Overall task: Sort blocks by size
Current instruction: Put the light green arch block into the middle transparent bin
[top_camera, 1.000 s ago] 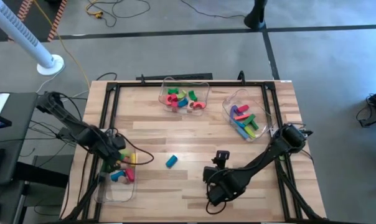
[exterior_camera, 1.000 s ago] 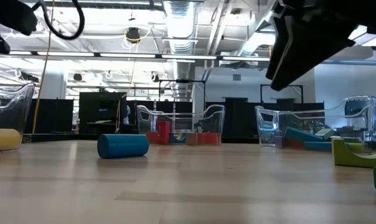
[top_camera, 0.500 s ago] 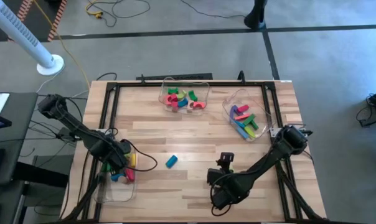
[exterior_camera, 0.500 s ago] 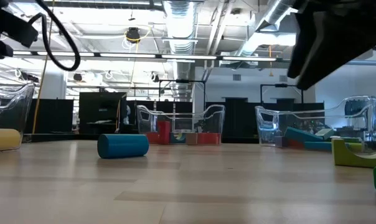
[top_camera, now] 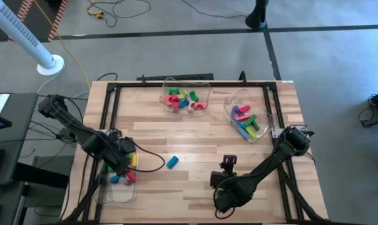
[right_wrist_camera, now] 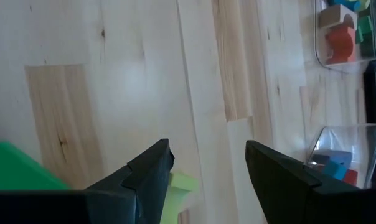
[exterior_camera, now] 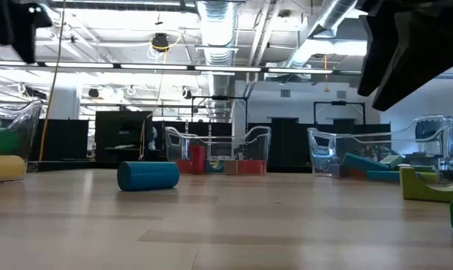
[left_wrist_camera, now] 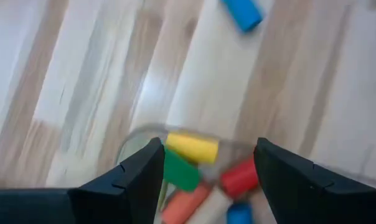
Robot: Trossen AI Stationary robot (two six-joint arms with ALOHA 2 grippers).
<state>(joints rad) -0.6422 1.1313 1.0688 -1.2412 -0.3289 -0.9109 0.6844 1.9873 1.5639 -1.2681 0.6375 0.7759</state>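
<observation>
Left end effector: hung released above the bin.
Risk: you could snag the bin's rim withdrawing, spilling blocks.

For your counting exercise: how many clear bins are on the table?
3: one bin at the far edge's middle, one far right, one near left under the left gripper. None seems hidden.

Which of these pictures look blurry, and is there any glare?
Left wrist view: soft throughout, the blue cylinder smeared. Low view: ceiling lights flare bright, and the dark arm at upper right is out of focus. High view: even light, no strong glare on the table.
</observation>
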